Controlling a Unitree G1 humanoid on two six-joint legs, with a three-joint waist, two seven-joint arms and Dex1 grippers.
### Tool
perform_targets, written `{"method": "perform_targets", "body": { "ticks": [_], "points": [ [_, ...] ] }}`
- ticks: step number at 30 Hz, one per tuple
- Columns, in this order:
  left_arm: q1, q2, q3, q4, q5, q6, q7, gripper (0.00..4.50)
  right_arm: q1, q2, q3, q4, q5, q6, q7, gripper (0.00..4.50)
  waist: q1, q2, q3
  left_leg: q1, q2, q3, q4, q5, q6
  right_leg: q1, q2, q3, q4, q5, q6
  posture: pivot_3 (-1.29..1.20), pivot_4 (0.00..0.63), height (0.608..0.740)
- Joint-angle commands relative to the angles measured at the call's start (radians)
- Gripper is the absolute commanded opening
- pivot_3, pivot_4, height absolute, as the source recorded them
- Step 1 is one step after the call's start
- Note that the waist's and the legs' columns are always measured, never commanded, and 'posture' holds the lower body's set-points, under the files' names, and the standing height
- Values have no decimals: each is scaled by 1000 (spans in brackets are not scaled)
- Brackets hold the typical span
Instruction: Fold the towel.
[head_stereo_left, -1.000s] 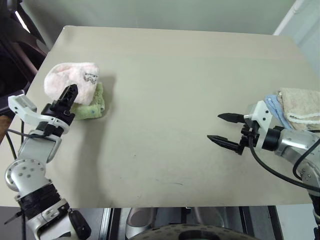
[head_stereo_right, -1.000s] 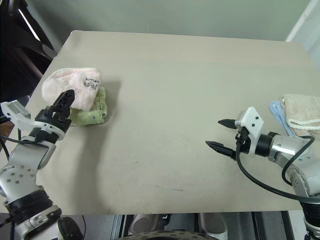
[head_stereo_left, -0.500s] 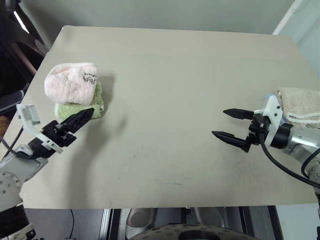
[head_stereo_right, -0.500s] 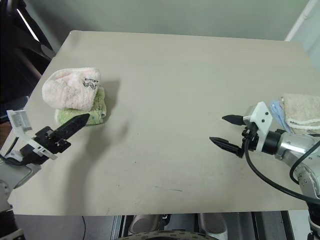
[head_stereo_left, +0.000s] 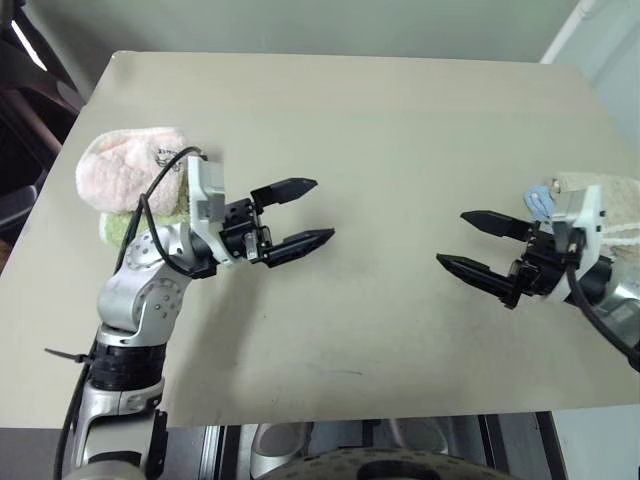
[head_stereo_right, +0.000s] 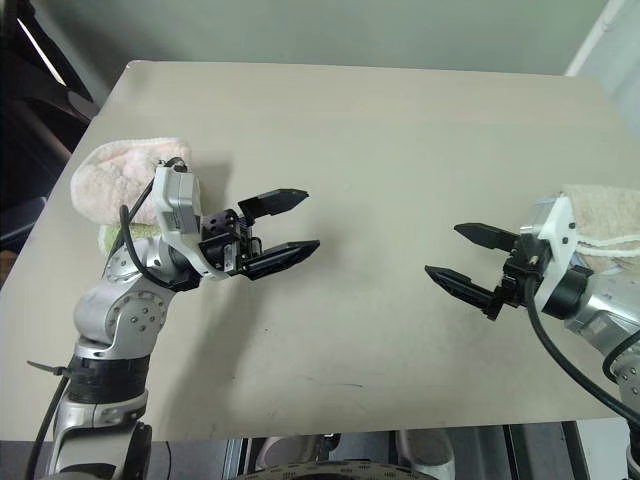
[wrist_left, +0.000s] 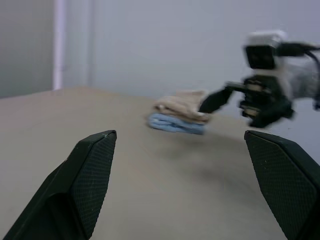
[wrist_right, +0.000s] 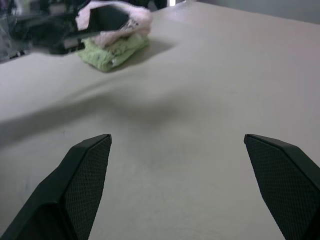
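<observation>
The tabletop (head_stereo_left: 400, 150), a broad, matte beige slab with rounded corners, is carrying two small stacks of cloth at opposite sides. The left end effector (head_stereo_left: 302, 213) is hanging over the tabletop's left-centre with its two black, tapered fingers spread wide and holding nothing, pointing across toward the robot's right. The right end effector (head_stereo_left: 470, 243) is facing it from the right side, its fingers likewise standing wide apart and empty, with bare tabletop lying between the two. The towel (head_stereo_left: 125, 170), a pale pink, fluffy terry bundle rolled into a soft rounded lump, is lying at the tabletop's left edge, behind the left end effector's white wrist block and well apart from its fingertips; a small dark printed mark is showing on its upper side. It is resting on top of a green towel (head_stereo_left: 115, 226), a flatter folded terry pad peeking out beneath it. At the right edge a beige cloth (head_stereo_left: 615, 200) with a looped weave is sitting on a thin blue cloth (head_stereo_left: 540, 200), just behind the right end effector. The right wrist view is showing the pink-over-green stacking from the side, while the left wrist view is showing the beige-over-blue pile edge-on.
</observation>
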Motion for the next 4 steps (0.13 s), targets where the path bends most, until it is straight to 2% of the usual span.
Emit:
{"method": "perform_targets", "body": {
  "ticks": [1,4],
  "points": [
    [-26,25,-30,21,48,-80,-125,4442,37,-38,-53,-49,21,5,10,4500,0,0,0,0,0,0,0,0,1,0,0,0,0,0,0,0,150,733],
    [-26,13,-51,2,52,-86,-147,4442,66,-51,-74,-62,31,3,11,4500,0,1,0,-2,0,0,1,-2,3,0,-1,0,-1,-1,0,0,150,733]
  ]
}}
